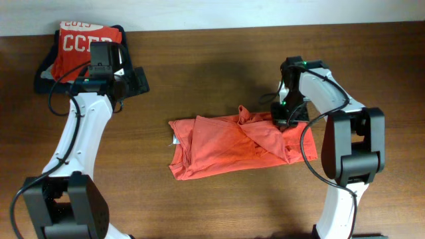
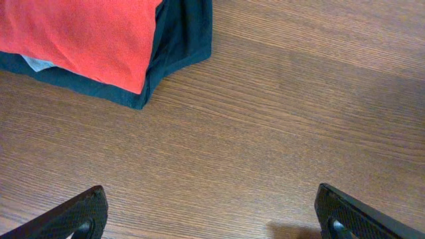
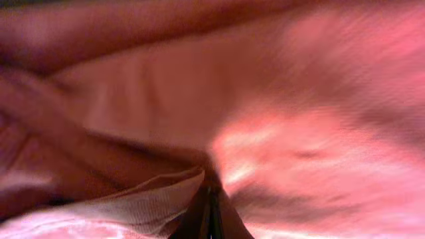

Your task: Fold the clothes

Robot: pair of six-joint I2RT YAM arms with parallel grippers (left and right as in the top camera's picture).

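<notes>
Overhead, one crumpled orange-red cotton T-shirt (image 1: 232, 146) lies at the middle of the brown wooden table (image 1: 219, 60), with the right gripper (image 1: 289, 118) on its far right corner. Only the right wrist view shows those jaws pinched together on a fold of the cloth. The left wrist view alone shows the left gripper (image 2: 212, 222) spread wide over bare wood, near one folded red shirt (image 2: 80, 33) stacked on one dark navy folded garment (image 2: 182, 40). Three garments, two arms.

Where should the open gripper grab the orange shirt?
Probably the near left corner of the orange shirt, coming from the left gripper side. That end lies free on the table, while the right gripper pinches the far right edge.
</notes>
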